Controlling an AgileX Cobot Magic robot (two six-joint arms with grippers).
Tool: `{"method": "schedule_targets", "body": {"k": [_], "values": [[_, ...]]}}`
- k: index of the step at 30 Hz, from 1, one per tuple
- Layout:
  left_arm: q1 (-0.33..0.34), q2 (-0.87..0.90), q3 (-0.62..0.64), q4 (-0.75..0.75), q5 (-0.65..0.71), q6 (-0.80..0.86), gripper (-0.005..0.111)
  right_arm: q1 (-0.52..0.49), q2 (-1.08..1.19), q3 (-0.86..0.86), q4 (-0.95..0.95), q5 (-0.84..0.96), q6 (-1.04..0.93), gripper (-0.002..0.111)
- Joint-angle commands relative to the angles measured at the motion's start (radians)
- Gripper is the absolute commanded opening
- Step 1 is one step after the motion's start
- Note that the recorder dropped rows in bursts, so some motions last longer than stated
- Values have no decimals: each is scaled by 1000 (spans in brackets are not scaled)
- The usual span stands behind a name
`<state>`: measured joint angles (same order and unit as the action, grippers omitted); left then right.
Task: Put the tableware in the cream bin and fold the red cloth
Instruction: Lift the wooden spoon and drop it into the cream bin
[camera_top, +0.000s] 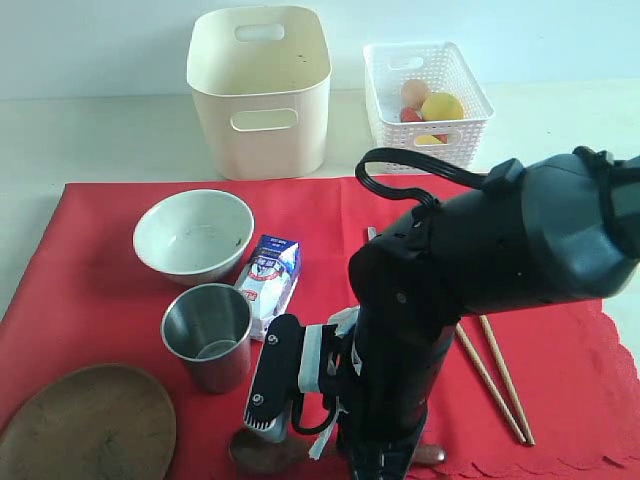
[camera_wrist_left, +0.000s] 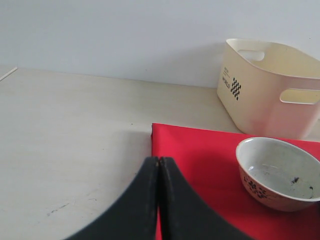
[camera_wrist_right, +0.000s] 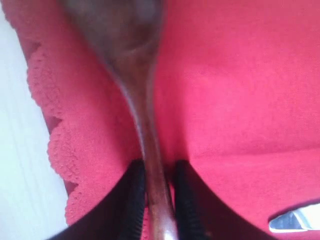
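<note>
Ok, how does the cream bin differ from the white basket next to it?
The cream bin is taller with smooth walls; the white basket is shorter with lattice walls. The cream bin looks empty; the white basket holds food. Both are open-topped and stand just beyond the red cloth.

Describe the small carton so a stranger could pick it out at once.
Find the big red cloth. Near its middle, just right of the pale bowl and the steel cup, lies a small carton. It is the only boxy, blue-and-white printed thing among plain round dishes.
</note>
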<state>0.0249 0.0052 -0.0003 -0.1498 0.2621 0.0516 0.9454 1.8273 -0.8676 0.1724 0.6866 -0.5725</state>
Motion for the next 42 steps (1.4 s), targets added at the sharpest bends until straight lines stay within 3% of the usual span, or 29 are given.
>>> {"method": "schedule_targets", "body": {"k": [1, 6, 17, 33, 42], "values": [[-6, -5, 0, 6, -8, 0, 3, 3, 2, 3, 0, -3, -2, 11], [-6, -5, 0, 6, -8, 0, 3, 3, 2, 3, 0, -1, -2, 0], [-6, -5, 0, 6, -8, 0, 3, 3, -13, 3, 8, 25, -2, 0], [-6, -5, 0, 6, -8, 0, 3, -2, -225, 3, 0, 30, 81, 0], [-6, -5, 0, 6, -8, 0, 3, -122, -288, 3, -67, -25, 186, 0]]}}
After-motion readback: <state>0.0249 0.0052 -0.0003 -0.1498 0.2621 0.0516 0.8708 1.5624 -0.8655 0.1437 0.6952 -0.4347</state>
